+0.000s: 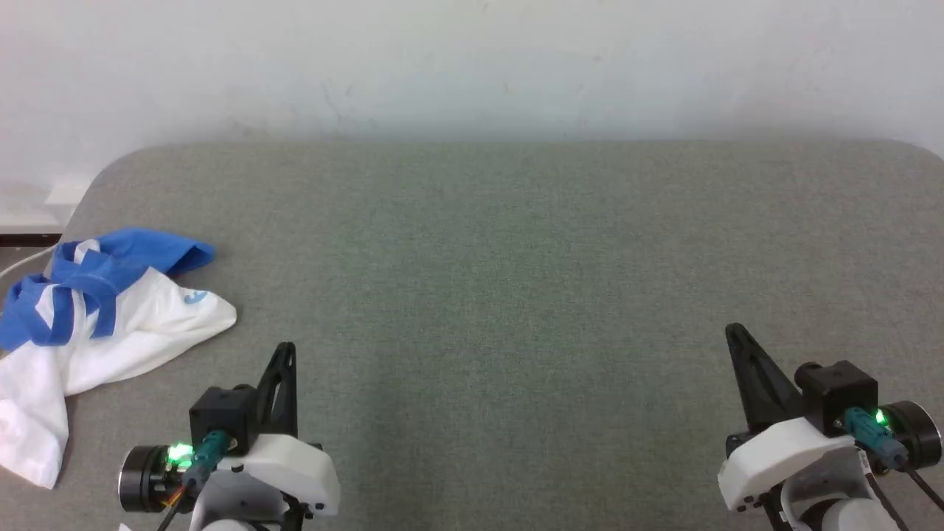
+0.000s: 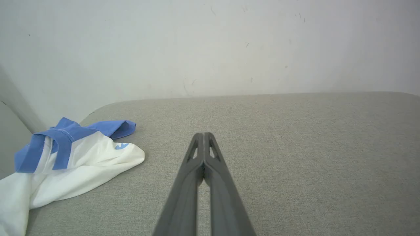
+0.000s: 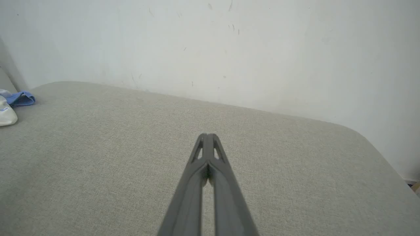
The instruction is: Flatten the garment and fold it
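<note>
The garment lies crumpled at the table's left edge, white body with bright-blue sleeves bunched on top and a small blue mark near its right fold. It also appears in the left wrist view as the garment, and a corner of the garment sits at the far left of the right wrist view. My left gripper is shut and empty, to the right of the shirt and apart from it; the same left gripper has its tips pressed together. My right gripper is shut and empty at the lower right, its tips together.
A grey fabric-covered table with rounded far corners stands against a white wall. Part of the shirt hangs over the table's left edge. A pale cable and a skirting line show beyond that edge.
</note>
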You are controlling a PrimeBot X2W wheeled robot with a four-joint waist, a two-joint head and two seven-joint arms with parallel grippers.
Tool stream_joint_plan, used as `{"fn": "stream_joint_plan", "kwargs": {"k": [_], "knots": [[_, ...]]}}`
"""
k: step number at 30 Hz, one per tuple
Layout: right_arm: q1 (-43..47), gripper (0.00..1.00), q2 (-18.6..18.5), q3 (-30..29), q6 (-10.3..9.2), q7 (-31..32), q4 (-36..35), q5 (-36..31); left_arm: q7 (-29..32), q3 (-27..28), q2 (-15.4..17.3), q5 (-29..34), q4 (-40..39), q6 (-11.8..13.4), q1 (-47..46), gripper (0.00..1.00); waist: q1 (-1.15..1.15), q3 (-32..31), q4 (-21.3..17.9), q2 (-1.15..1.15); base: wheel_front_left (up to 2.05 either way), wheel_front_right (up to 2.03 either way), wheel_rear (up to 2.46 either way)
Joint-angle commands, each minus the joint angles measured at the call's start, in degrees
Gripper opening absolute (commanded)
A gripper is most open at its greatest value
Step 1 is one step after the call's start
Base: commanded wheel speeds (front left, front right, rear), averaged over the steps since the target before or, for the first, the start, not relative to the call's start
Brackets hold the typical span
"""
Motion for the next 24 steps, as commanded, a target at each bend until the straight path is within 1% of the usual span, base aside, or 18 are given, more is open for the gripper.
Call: {"fn": "stream_joint_plan", "kwargs": {"k": [1,12,13,24], "knots": [[-0.82,0.00,0.19,-0.07,-0.12,0.03,0.04,-0.12,0.01,-0.02,-0.11,0.37,-0.24,0.37,-0.73,0.00,0.00,0.00,0.00,0.00,0.00,0.00,0.00],[-0.82,0.00,0.19,-0.07,-0.12,0.03,0.04,-0.12,0.01,-0.02,-0.11,0.37,-0.24,0.37,-0.73,0.00,0.00,0.00,0.00,0.00,0.00,0.00,0.00],[0.00,1.00,0.00,0.00,0.00,0.00,0.00,0.00,0.00,0.00,0.00,0.00,0.00,0.00,0.00,1.00,0.00,0.00,0.00,0.00,0.00,0.00,0.00],[0.23,1.00,-0.01,-0.11,-0.01,-1.17,0.18,1.46,-1.17,-0.49,0.00,-1.52,0.37,-0.20,-0.42,1.00,0.00,0.08,0.17,0.00,0.00,0.00,0.00]]}}
